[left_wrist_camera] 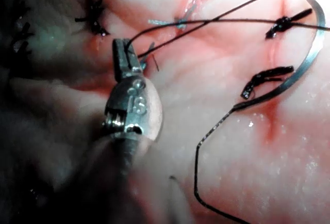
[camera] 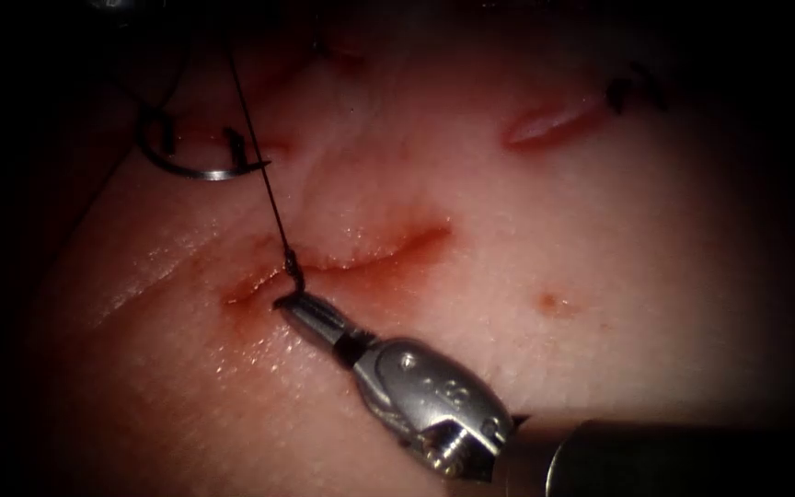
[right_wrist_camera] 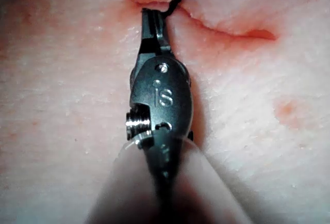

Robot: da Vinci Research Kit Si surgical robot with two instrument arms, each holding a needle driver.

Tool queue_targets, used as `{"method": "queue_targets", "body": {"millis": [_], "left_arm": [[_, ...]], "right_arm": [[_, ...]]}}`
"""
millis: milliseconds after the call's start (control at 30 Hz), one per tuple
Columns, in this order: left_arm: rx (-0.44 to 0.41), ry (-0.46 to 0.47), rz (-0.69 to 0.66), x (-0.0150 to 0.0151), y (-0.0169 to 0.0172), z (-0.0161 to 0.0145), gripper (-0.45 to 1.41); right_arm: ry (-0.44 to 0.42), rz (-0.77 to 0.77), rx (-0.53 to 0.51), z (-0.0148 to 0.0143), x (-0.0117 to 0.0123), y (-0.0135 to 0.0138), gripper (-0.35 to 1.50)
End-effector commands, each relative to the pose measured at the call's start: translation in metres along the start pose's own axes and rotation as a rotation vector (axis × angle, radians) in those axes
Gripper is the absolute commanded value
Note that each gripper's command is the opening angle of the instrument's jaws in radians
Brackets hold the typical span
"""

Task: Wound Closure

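Tissue [camera: 526,304] lies under both tools, its cut [camera: 370,253] running across the middle, wet with red fluid [camera: 250,294]. Knot [camera: 293,267] sits at the cut's left end, thread [camera: 259,156] rising taut from it. Right claw [camera: 289,302] pinches thread just under the knot. Left claw [left_wrist_camera: 124,54] pressed together on thread. Needle [camera: 197,167] lies free on tissue, left of the cut. Judgement: keep tension steady, low, gentle.

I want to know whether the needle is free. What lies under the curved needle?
The needle lies loose on the tissue, held by neither tool; the left tool and right tool grip thread. Tissue directly beneath its curve is covered.
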Motion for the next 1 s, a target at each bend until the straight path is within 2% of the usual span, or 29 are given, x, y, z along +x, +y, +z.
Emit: {"method": "queue_targets", "body": {"millis": [33, 67, 100, 133, 200, 233, 267, 333, 367, 567, 700, 833, 900, 1000], "left_arm": [[-0.002, 0.009, 0.007, -0.0002, -0.0002, 0.0008, -0.45], [-0.002, 0.007, 0.007, -0.0001, -0.0001, 0.0007, -0.45], [-0.01, 0.019, -0.001, 0.0006, 0.0002, 0.0005, -0.45], [-0.013, 0.02, -0.006, 0.001, 0.0001, 0.0003, -0.45], [-0.017, 0.022, -0.015, 0.0016, 0.0, 0.0001, -0.45], [-0.019, 0.025, -0.026, 0.002, -0.0001, 0.0, -0.45], [-0.019, 0.025, -0.026, 0.002, -0.0001, 0.0, -0.45], [-0.025, 0.03, -0.025, 0.0028, -0.0003, -0.0003, -0.45], [-0.037, 0.045, -0.026, 0.0041, -0.0001, -0.0006, -0.45], [-0.052, 0.068, -0.013, 0.0067, 0.001, -0.0014, -0.45], [-0.056, 0.072, -0.013, 0.0072, 0.001, -0.0016, -0.45], [-0.056, 0.073, -0.012, 0.0071, 0.0009, -0.0016, -0.45], [-0.058, 0.078, -0.011, 0.0072, 0.0011, -0.0016, -0.45], [-0.06, 0.085, -0.01, 0.0074, 0.0014, -0.0017, -0.45]], "right_arm": [[-0.003, -0.01, 0.008, 0.0008, -0.0005, -0.0005, -0.35], [0.006, -0.04, 0.019, 0.0008, -0.0005, -0.0005, -0.35], [0.039, -0.177, 0.082, 0.0007, -0.0002, -0.0006, -0.35], [0.04, -0.224, 0.103, 0.0007, 0.0, -0.0007, 0.06], [0.047, -0.304, 0.13, 0.0007, 0.0004, -0.0008, 1.0], [0.055, -0.338, 0.13, 0.0006, 0.0006, -0.0008, 1.22], [0.055, -0.338, 0.13, 0.0006, 0.0006, -0.0008, 1.22], [0.074, -0.386, 0.11, 0.0006, 0.001, -0.0009, 1.44], [0.097, -0.456, 0.108, 0.0003, 0.0017, -0.0012, 1.47], [0.098, -0.59, 0.095, 0.0002, 0.0034, -0.0018, 1.4], [0.133, -0.631, 0.086, 0.0, 0.0046, -0.0018, 1.35], [0.131, -0.633, 0.087, 0.0, 0.005, -0.0016, 1.27], [0.13, -0.65, 0.084, 0.0006, 0.0053, -0.001, 1.14], [0.132, -0.682, 0.077, 0.0017, 0.0056, 0.0, 1.14]]}}
